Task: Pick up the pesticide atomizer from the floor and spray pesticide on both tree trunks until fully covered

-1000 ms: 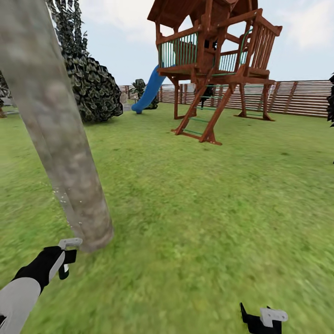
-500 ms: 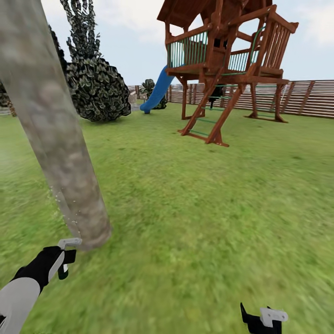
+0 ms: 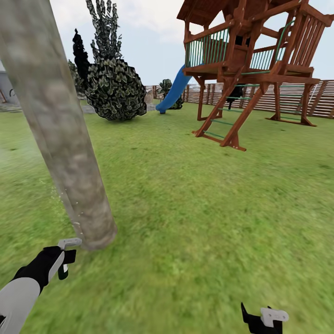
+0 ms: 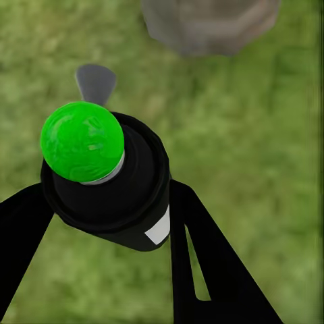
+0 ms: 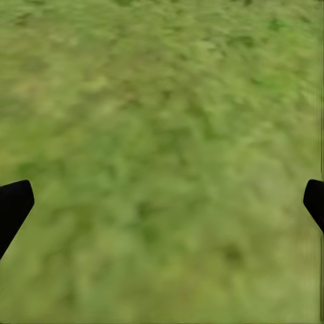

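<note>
Left wrist view: left gripper (image 4: 101, 223) clamps the atomizer (image 4: 104, 172); right gripper (image 5: 162, 202) spread apart.

Green lawn (image 3: 208, 208), wooden playhouse (image 3: 253, 60), blue slide (image 3: 172, 93), slat fence (image 3: 320, 95), pale sky.

Cut off and hidden

The tree trunk (image 3: 60, 139) runs past the top edge; the atomizer's (image 4: 108, 179) lower body hides behind its black cap.

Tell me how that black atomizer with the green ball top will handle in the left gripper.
The atomizer looks like a rigid cylinder, so it probably won't flex between the left gripper fingers. Its smooth round wall may let it twist or slip. If set on the grass, it would likely tip and roll.
</note>
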